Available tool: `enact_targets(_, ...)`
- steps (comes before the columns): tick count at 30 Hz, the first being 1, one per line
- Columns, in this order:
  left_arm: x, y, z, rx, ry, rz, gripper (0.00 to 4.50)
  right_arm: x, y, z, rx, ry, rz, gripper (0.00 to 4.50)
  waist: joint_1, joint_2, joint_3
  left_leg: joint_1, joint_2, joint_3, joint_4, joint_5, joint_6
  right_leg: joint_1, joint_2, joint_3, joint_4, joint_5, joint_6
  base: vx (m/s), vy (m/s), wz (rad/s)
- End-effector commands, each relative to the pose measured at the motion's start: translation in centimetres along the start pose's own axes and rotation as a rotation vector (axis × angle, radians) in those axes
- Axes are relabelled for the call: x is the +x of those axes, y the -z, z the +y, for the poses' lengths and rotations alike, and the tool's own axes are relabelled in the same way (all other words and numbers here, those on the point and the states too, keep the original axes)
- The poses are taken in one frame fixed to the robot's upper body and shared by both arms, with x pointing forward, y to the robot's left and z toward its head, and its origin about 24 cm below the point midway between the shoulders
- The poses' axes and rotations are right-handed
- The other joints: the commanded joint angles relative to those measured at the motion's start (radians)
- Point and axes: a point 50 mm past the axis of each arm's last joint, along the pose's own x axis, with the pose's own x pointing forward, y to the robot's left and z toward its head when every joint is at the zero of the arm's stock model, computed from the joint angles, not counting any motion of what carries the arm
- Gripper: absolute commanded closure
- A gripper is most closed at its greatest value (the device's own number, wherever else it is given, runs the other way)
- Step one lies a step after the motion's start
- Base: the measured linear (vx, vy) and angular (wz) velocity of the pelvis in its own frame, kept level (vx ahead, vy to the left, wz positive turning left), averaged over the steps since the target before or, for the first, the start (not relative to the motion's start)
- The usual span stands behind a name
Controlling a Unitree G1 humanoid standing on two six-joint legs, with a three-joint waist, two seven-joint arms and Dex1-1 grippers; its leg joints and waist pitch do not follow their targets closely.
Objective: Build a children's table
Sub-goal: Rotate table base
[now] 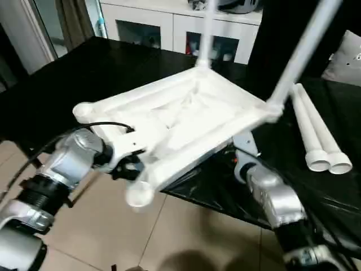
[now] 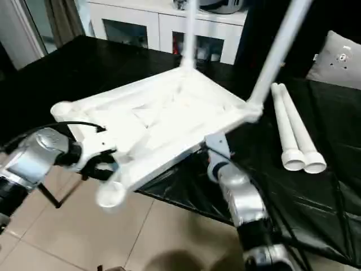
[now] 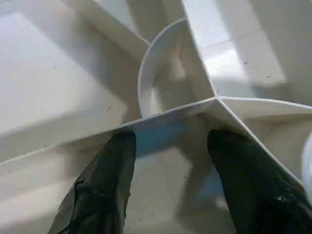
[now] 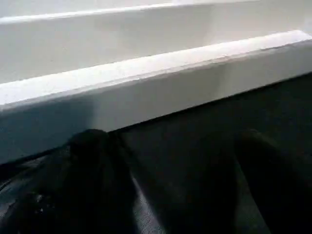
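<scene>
I see the top (image 1: 180, 121) across the middle of the head views, underside up and tilted, its near edge hanging past the front of the black table (image 1: 67, 79) over the tiled floor (image 1: 113, 226). Two legs are fitted in its far corners: one leg (image 1: 206, 31) rises at top centre, the other leg (image 1: 304, 51) slants up to the upper right. Two loose legs (image 1: 316, 135) lie side by side, touching, on the black table at the right, their wide ends toward me.

My left gripper (image 1: 127, 166) is at the near left edge of the top, centre-left of the frame. In the left wrist view its fingers (image 3: 105, 185) stand partly spread inside one hollow between the ribs, tips near where the ribs meet by a round socket (image 3: 161, 78), with no rib between them.

My right gripper (image 4: 170, 180) sits low under the right side of the top, just right of centre in the head views, above my right forearm (image 1: 276, 203). In the right wrist view its fingers (image 4: 87, 180) are spread wide over the black table, the top's rim (image 4: 156, 83) just beyond them, nothing between them.

A white cabinet (image 1: 169, 25) stands at the top of the frame, a pillow (image 1: 344, 59) at the right edge.
</scene>
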Motion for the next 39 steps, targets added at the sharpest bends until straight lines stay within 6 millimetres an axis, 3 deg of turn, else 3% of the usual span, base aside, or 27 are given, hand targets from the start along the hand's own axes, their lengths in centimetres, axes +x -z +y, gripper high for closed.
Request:
enact_targets(1,2.4,-2.9,-2.3,0.084,0.176,-0.105,1.76,0.1,-1.4,-0.4,-0.001,0.021,-0.059,0.0,-0.004,0.011,-0.064,0.027,0.043,-0.002,-0.076,-0.209,-0.03,0.032,-0.047,0.04,-0.076,-0.094,-0.262,0.0,0.0,0.0)
enact_targets(6,4.1,-5.5,-2.2,0.094,0.151,-0.202,1.76,-0.3,-1.9,-1.9,-0.001,0.079,-0.082,0.0,0.012,0.006,-0.069,0.03,0.042,0.005,-0.073,-0.187,-0.022,0.03,-0.044,0.039,-0.076,-0.063,-0.247,0.0,0.0,0.0)
enact_targets(8,4.5,-6.1,-2.1,0.08,0.144,-0.229,1.76,-0.5,-2.1,-2.3,-0.003,0.095,-0.093,0.0,0.016,0.013,-0.07,0.027,0.043,0.004,-0.073,-0.182,-0.019,0.033,-0.045,0.039,-0.075,-0.05,-0.245,0.0,0.0,0.0)
enact_targets(11,5.6,-7.7,-1.7,0.048,0.081,-0.272,1.76,-1.1,-2.8,-3.3,-0.01,0.127,-0.127,0.0,0.023,0.007,-0.069,0.021,0.038,0.008,-0.07,-0.158,0.003,0.037,-0.044,0.039,-0.08,-0.042,-0.24,0.0,0.0,0.0)
enact_targets(12,5.9,-8.1,-1.5,0.04,0.063,-0.278,1.76,-1.2,-3.0,-3.5,-0.013,0.132,-0.136,0.0,0.03,0.006,-0.071,0.025,0.039,0.009,-0.068,-0.151,0.014,0.036,-0.046,0.039,-0.082,-0.046,-0.238,0.0,0.0,0.0)
enact_targets(13,6.3,-8.6,-1.1,0.005,0.011,-0.298,1.76,-1.7,-3.6,-3.6,-0.009,0.131,-0.167,0.0,0.033,0.006,-0.075,0.019,0.04,0.007,-0.066,-0.129,0.025,0.043,-0.048,0.038,-0.076,-0.028,-0.234,0.0,0.0,0.0)
enact_targets(16,6.9,-9.7,-0.3,-0.085,-0.106,-0.356,1.76,-2.9,-4.9,-3.8,-0.024,0.12,-0.232,0.0,0.033,0.003,-0.078,0.009,0.038,0.003,-0.063,-0.098,0.059,0.049,-0.048,0.033,-0.075,0.018,-0.219,0.0,0.0,0.0)
enact_targets(18,6.9,-10.0,0.0,-0.133,-0.143,-0.384,1.76,-3.3,-5.4,-3.8,-0.027,0.115,-0.258,0.0,0.032,0.001,-0.077,0.011,0.042,0.002,-0.063,-0.1,0.075,0.044,-0.051,0.032,-0.079,0.0,-0.22,0.0,0.0,0.0)
enact_targets(21,6.3,-11.0,0.3,-0.243,-0.128,-0.497,1.76,-4.2,-6.0,-3.3,0.006,0.083,-0.305,0.0,0.033,-0.004,-0.076,0.01,0.041,0.006,-0.062,-0.094,0.088,0.042,-0.05,0.033,-0.08,-0.009,-0.237,0.0,0.0,0.0)
enact_targets(24,5.8,-11.6,0.3,-0.257,-0.114,-0.554,1.42,-4.6,-6.0,-2.9,0.009,0.074,-0.309,0.0,0.026,-0.005,-0.073,0.01,0.042,0.005,-0.064,-0.099,0.093,0.04,-0.05,0.03,-0.081,-0.029,-0.245,0.0,0.0,0.0)
enact_targets(27,4.1,-12.6,-0.2,-0.29,-0.079,-0.7,1.26,-5.7,-5.7,-1.5,0.018,0.036,-0.313,0.0,0.021,-0.012,-0.072,0.008,0.048,0.004,-0.067,-0.095,0.101,0.042,-0.053,0.03,-0.078,-0.046,-0.251,0.0,0.0,0.0)
enact_targets(29,3.5,-12.6,-0.4,-0.271,-0.088,-0.733,1.0,-6.0,-5.7,-1.1,0.038,0.03,-0.327,0.0,0.015,-0.007,-0.072,0.009,0.048,0.004,-0.067,-0.088,0.107,0.036,-0.049,0.029,-0.078,-0.035,-0.257,0.0,0.0,0.0)
enact_targets(31,2.9,-12.3,-0.7,-0.259,-0.105,-0.763,0.96,-6.3,-5.5,-0.8,0.053,0.026,-0.325,0.0,0.011,-0.012,-0.069,0.008,0.052,0.005,-0.069,-0.092,0.105,0.036,-0.049,0.03,-0.078,-0.025,-0.26,0.0,0.0,0.0)
enact_targets(32,1.9,-11.0,-0.8,-0.21,-0.22,-0.776,0.91,-6.7,-5.3,-0.1,0.102,0.01,-0.34,0.0,0.011,-0.006,-0.069,0.008,0.055,0.004,-0.07,-0.094,0.108,0.037,-0.05,0.031,-0.078,-0.02,-0.258,0.0,0.0,0.0)
enact_targets(33,1.8,-10.9,-0.8,-0.207,-0.228,-0.776,0.74,-6.8,-5.3,-0.1,0.105,0.009,-0.341,0.0,0.003,-0.008,-0.069,0.003,0.053,0.005,-0.07,-0.085,0.112,0.037,-0.047,0.031,-0.077,-0.004,-0.249,0.0,0.0,0.0)
enact_targets(34,1.5,-10.4,-0.9,-0.198,-0.267,-0.781,0.63,-7.0,-5.2,0.1,0.119,0.004,-0.351,0.0,0.001,-0.005,-0.069,0.01,0.051,0.005,-0.07,-0.099,0.105,0.033,-0.044,0.031,-0.08,-0.024,-0.24,0.0,0.0,0.0)
enact_targets(35,0.6,-8.9,-1.3,-0.211,-0.355,-0.81,0.63,-7.4,-4.7,0.6,0.148,-0.023,-0.348,0.0,-0.001,0.001,-0.074,0.058,0.064,0.047,-0.044,-0.14,0.027,-0.008,-0.011,0.067,-0.107,-0.085,-0.207,0.001,0.005,-0.22)
enact_targets(36,0.2,-8.4,-1.5,-0.218,-0.387,-0.819,0.63,-7.5,-4.5,0.8,0.158,-0.035,-0.341,0.0,0.0,-0.021,-0.066,0.027,0.044,0.053,-0.048,-0.147,-0.069,0.012,0.023,0.077,-0.091,-0.082,-0.173,-0.002,0.008,-0.24)
enact_targets(37,-0.3,-7.2,-1.9,-0.253,-0.461,-0.817,0.63,-7.8,-4.1,1.1,0.17,-0.054,-0.327,0.0,0.012,-0.01,-0.068,0.052,0.048,0.061,-0.045,-0.203,-0.137,-0.017,0.041,0.087,-0.09,-0.118,-0.124,0.002,0.005,-0.47)
enact_targets(38,-0.6,-6.5,-2.2,-0.291,-0.505,-0.827,0.63,-8.0,-3.7,1.2,0.173,-0.061,-0.319,0.0,0.007,-0.011,-0.069,0.055,0.048,0.064,-0.043,-0.218,-0.152,-0.019,0.05,0.09,-0.088,-0.107,-0.106,0.007,-0.009,-0.45)
enact_targets(39,-0.9,-5.5,-2.8,-0.358,-0.553,-0.833,0.63,-8.2,-3.4,1.4,0.161,-0.073,-0.317,0.0,0.008,-0.001,-0.071,0.077,0.05,0.076,-0.036,-0.258,-0.172,-0.046,0.07,0.092,-0.092,-0.101,-0.083,0.007,-0.009,-0.45)
